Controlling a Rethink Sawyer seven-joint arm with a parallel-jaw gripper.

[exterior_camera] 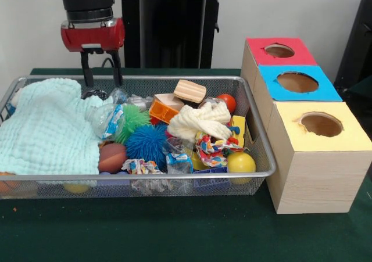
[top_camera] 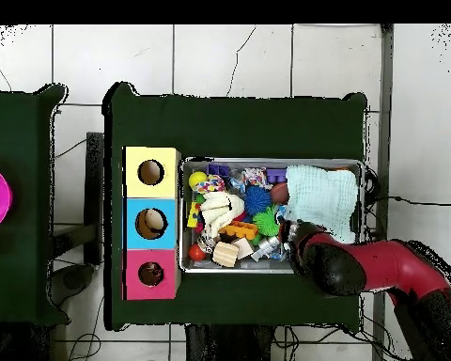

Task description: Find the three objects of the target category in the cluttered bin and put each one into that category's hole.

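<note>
No plush toys are plainly seen in the wire bin (exterior_camera: 263,135); they are probably buried under the pale green cloth (exterior_camera: 46,128) or the spiky balls (exterior_camera: 145,143) and rope toys (exterior_camera: 212,147). The gripper (exterior_camera: 102,70) is held spread above the bin's far edge beside the cloth, empty. The red-surround hole (exterior_camera: 279,50) is left open on the farthest box.

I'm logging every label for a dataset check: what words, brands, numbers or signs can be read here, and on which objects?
No text can be read in either view.
The crinkled clear plastic packet with blue and orange print in the silver wire-mesh bin carries markings, but they are too blurred to read.
The three pale wooden boxes and the red and black gripper show no lettering.
</note>
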